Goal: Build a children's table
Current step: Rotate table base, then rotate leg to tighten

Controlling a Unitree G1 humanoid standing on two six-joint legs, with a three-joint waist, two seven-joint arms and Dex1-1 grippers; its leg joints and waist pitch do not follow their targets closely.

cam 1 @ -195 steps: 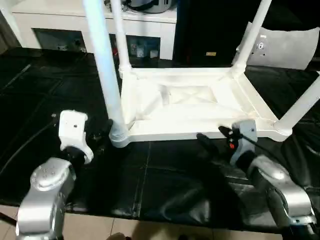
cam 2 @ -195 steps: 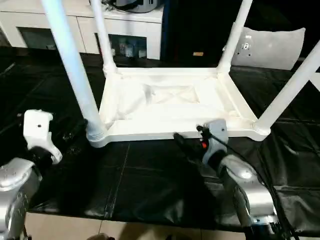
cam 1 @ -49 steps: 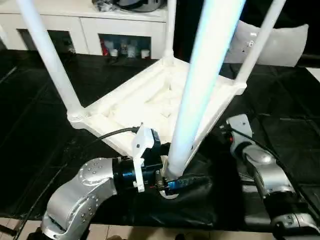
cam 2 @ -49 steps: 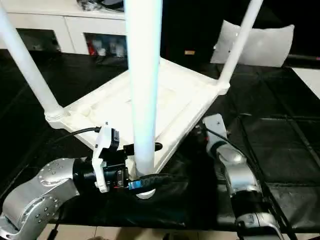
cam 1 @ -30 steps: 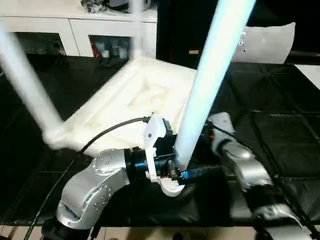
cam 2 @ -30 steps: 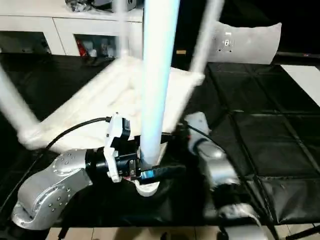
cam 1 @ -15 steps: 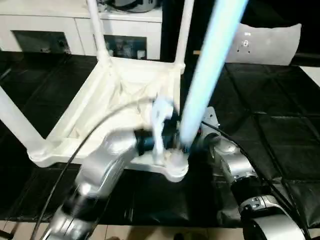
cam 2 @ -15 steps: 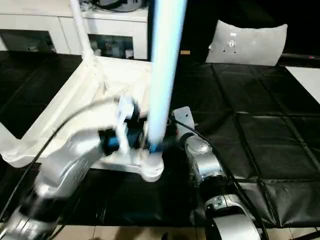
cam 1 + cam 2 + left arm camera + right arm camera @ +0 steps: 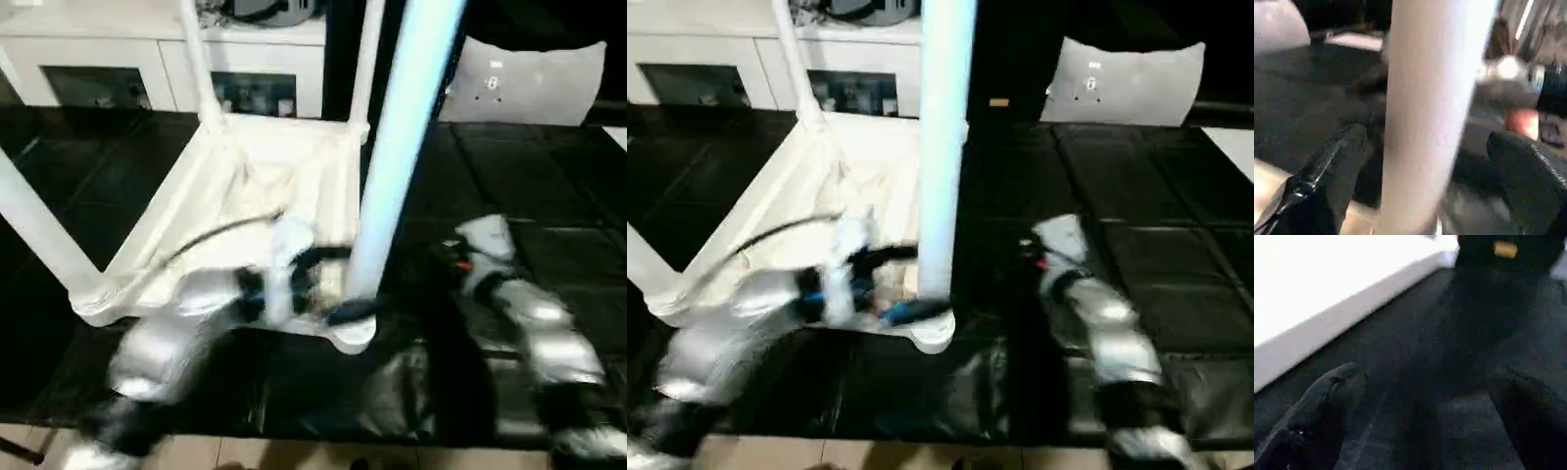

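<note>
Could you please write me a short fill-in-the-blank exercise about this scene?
1. The white table lies upside down, so its legs point ____.
2. The mat under the table is ____ in colour.
3. The left gripper has the nearest ____ of the table between its open jaws.
4. The right gripper, its jaws open, holds ____.

Missing words: up; black; leg; nothing

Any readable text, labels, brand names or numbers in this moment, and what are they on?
None can be read.
Small yellow tag on the dark wall behind the table: too blurred to read.
Small round marks on the grey panel: too blurred to tell if they are text.
Items behind the cabinet's glass door: too small to read.
</note>
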